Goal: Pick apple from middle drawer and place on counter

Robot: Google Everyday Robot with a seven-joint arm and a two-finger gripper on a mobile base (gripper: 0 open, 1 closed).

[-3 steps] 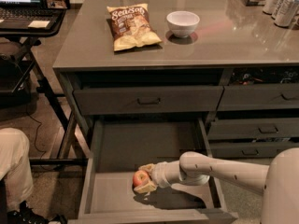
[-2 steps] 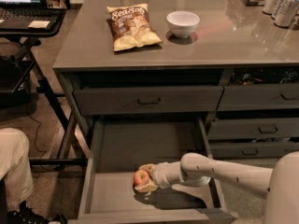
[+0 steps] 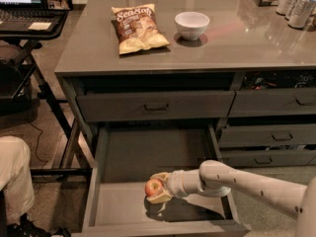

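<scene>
Compared with a second ago little has changed: the apple (image 3: pixel 152 186) sits in nearly the same spot over the front part of the open middle drawer (image 3: pixel 94 191), perhaps a touch further right. The bend of the arm (image 3: pixel 247 181) has drawn slightly to the right with it. The chip bag (image 3: pixel 138 28) and the white bowl (image 3: pixel 191 24) lie on the surface (image 3: pixel 232 48) just as before. The end effector (image 3: pixel 157 187) is inside the drawer, reaching in from the right. Its pale fingers (image 3: pixel 160 176) are clamped on the apple, one above and one below. A dark shadow lies on the drawer floor beneath the fruit, so it looks lifted off the floor, though the gap itself is hard to make out. At the far left, a leg in light trousers (image 3: pixel 12 181) is cut off by the frame edge. Above it, a laptop (image 3: pixel 24 14) is only partly in view at the top corner. The closed top drawer (image 3: pixel 156 106) hides the back of the open one in shadow. The arm covers part of the drawer's right wall, and its base runs out of the picture at the lower right. The cans (image 3: pixel 296 4) at the top right are clipped by the edge, with their labels unreadable.
</scene>
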